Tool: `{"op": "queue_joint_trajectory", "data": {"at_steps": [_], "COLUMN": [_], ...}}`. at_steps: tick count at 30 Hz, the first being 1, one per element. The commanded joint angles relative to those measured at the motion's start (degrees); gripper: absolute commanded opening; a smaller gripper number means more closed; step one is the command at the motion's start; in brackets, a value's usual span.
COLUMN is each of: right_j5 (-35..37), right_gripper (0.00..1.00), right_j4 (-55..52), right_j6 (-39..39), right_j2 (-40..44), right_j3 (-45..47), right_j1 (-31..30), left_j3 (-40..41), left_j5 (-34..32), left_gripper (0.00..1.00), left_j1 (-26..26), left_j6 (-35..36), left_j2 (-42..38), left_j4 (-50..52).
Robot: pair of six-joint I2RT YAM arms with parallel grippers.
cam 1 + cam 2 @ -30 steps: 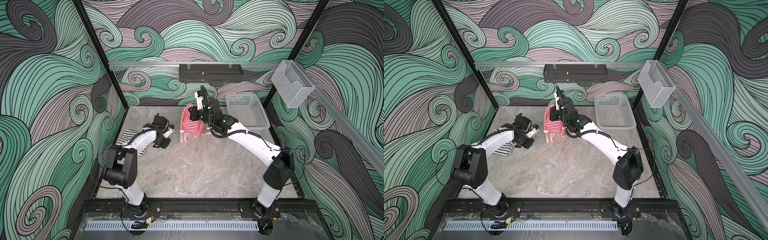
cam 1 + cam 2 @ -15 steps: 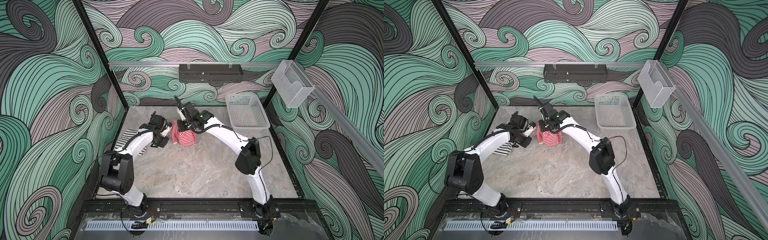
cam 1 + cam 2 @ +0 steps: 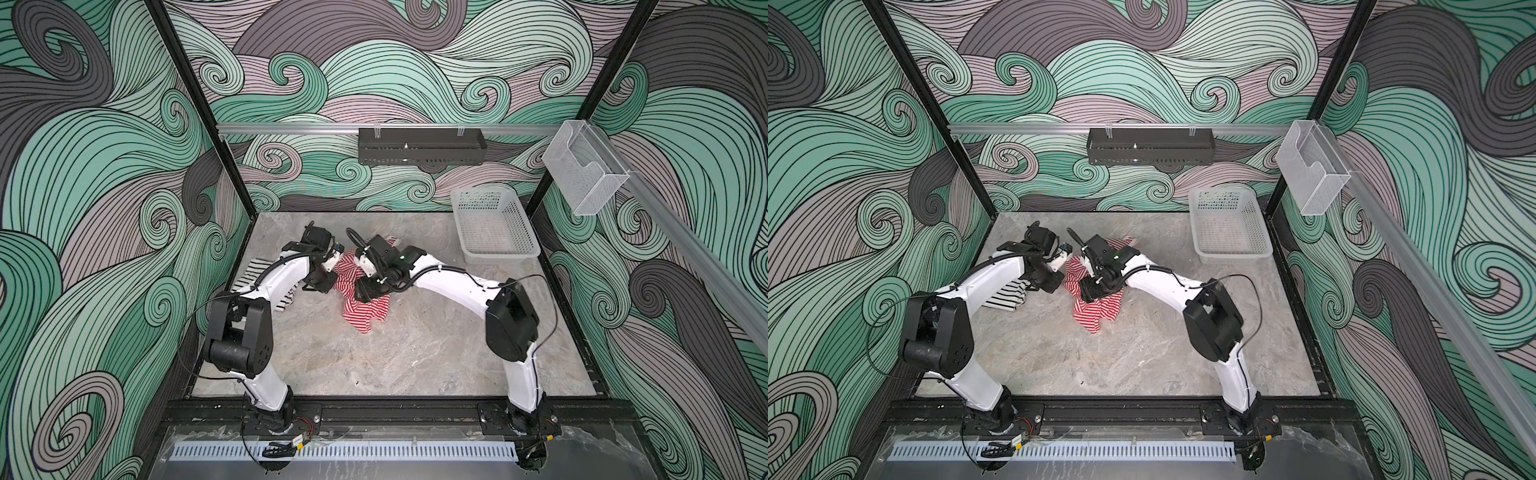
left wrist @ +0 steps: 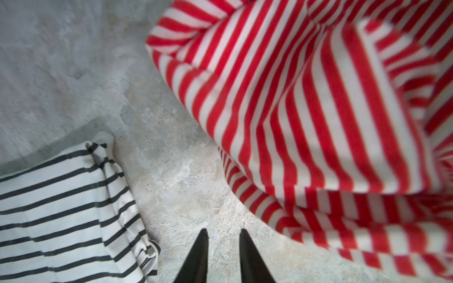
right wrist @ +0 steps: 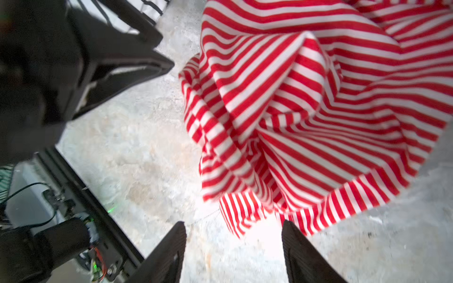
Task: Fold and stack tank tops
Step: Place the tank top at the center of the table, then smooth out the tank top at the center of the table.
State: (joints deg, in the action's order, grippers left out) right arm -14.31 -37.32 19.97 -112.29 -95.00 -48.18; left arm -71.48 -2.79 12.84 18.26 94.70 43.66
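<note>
Red-striped top (image 3: 365,309) crumpled; right claw (image 5: 232,223) wide apart beside it; left claw (image 4: 223,230) narrowly parted; marble tabletop (image 3: 395,353) around edges.

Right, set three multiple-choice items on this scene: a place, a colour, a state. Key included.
1. Where is the white basket? A) far right corner of the table B) between the grippers C) on a top
2. The crumpled top is striped white and: A) blue B) red C) green
3. The right gripper is: A) shut on cloth B) shut on the basket C) open
Key: 1A, seen there in both top views; 2B, red stripes show in every view; 3C, its jaws stand wide apart in its wrist view.
</note>
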Motion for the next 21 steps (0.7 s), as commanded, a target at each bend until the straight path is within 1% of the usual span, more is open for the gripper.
{"op": "queue_joint_trajectory", "data": {"at_steps": [1,3,4,6,9,11,13,14,16,18,21], "right_j5": [-2.14,-2.25,-2.98,-5.15,-8.56,-9.67,-10.72,-10.95,-10.9,-11.29,-11.8], "right_gripper": [0.63,0.61,0.59,0.56,0.51,0.48,0.46,0.45,0.45,0.46,0.46], "right_j4": [10.85,12.99,13.27,15.2,20.95,22.96,24.64,25.52,26.12,27.42,28.92], "right_j6": [6.1,8.63,9.57,11.23,15.14,17.12,18.78,19.51,20.39,21.43,22.81], "right_j2": [8.09,10.89,11.19,10.66,8.47,6.38,4.12,3.27,1.99,1.27,0.68], "right_j3": [9.04,14.41,16.26,19.26,22.82,23.54,23.8,24.13,24.7,25.74,26.86], "right_j1": [4.45,7.15,8.61,10.46,11.78,11.88,11.65,11.51,11.12,11.0,9.88], "left_j3": [-2.23,-2.66,-2.99,-3.05,-0.04,3.41,6.56,7.93,9.84,10.95,12.04], "left_j5": [0.4,3.05,6.75,10.98,13.79,16.68,17.65,18.53,22.2,24.9,24.69], "left_gripper": [0.28,0.28,0.28,0.3,0.31,0.35,0.49,0.53,0.55,0.55,0.56], "left_j1": [0.29,0.34,0.39,1.38,3.58,5.01,7.27,8.1,8.92,10.3,13.27], "left_j6": [-0.96,0.26,2.32,4.58,5.68,7.08,7.58,7.26,6.24,5.67,5.78], "left_j2": [-4.14,-5.4,-5.78,-6.31,-8.17,-10.03,-11.88,-12.67,-13.02,-12.81,-11.63], "left_j4": [0.69,2.13,3.98,6.88,7.1,5.82,4.06,2.84,0.64,-0.51,-1.79]}}
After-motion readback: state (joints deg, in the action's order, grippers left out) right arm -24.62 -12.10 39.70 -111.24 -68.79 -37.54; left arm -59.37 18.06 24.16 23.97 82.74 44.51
